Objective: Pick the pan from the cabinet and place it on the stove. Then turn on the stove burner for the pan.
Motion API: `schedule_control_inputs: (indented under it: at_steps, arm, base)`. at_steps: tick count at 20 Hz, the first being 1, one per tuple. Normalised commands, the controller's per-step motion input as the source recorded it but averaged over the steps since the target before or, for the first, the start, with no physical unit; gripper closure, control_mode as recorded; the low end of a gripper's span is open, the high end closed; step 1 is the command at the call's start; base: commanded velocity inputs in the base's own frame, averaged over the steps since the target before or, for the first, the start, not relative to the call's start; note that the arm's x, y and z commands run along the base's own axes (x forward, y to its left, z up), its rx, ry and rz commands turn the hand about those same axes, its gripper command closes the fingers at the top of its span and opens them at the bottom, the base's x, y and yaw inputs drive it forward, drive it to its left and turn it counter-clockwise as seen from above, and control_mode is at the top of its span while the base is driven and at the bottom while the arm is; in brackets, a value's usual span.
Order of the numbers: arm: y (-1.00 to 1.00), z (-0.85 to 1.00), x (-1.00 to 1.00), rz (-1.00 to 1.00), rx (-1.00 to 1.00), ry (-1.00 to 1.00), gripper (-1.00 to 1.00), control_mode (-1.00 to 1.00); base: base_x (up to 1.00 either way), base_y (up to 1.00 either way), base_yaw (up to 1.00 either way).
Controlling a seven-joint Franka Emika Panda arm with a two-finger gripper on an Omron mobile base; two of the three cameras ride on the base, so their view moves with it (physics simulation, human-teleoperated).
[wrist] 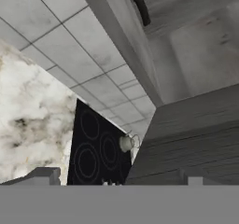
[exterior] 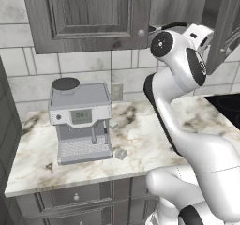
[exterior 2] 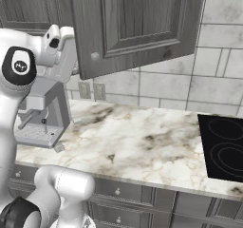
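The cabinet (exterior: 89,13) hangs over the counter with its right door (exterior 2: 137,23) swung open. In the hand view I look up past the cabinet's bottom edge (wrist: 123,41) into its grey interior. There a thin black handle (wrist: 138,4), the pan's, pokes out at the top; the pan's bowl is hidden. The same handle (exterior: 169,26) shows just above the arm's wrist. My gripper (wrist: 119,177) is open with nothing between its fingers, raised below the cabinet opening and short of the handle. The stove (exterior 2: 223,146) lies at the counter's right end, with ring markings (wrist: 88,160).
A coffee machine (exterior: 79,121) stands on the marble counter (exterior: 140,139) at the left, a small cube (exterior: 121,153) beside it. A small grey kettle (wrist: 126,143) sits at the stove's far edge. The open door (wrist: 196,134) hangs close beside the hand. Drawers (exterior 2: 123,194) run below.
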Motion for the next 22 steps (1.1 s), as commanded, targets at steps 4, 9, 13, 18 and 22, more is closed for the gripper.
schedule_control_inputs:
  at_steps: [4,9,13,18,22]
  arm:
    - [-0.45,0.0,-0.16,-0.11,0.0,0.1,-1.0,-1.0]
    - [-0.66,0.0,-0.19,-0.1,0.0,0.1,-1.0,-1.0]
    - [-0.8,0.0,-0.27,-0.07,0.0,0.06,-1.0,-1.0]
    - [-0.81,0.0,-0.24,-0.06,0.0,0.05,-1.0,-1.0]
    - [-0.86,0.0,-0.12,-0.06,0.0,0.06,-1.0,-1.0]
  base:
    - [0.0,0.0,0.0]
    - [0.0,0.0,0.0]
    - [0.0,0.0,0.0]
    - [0.0,0.0,0.0]
    - [0.0,0.0,0.0]
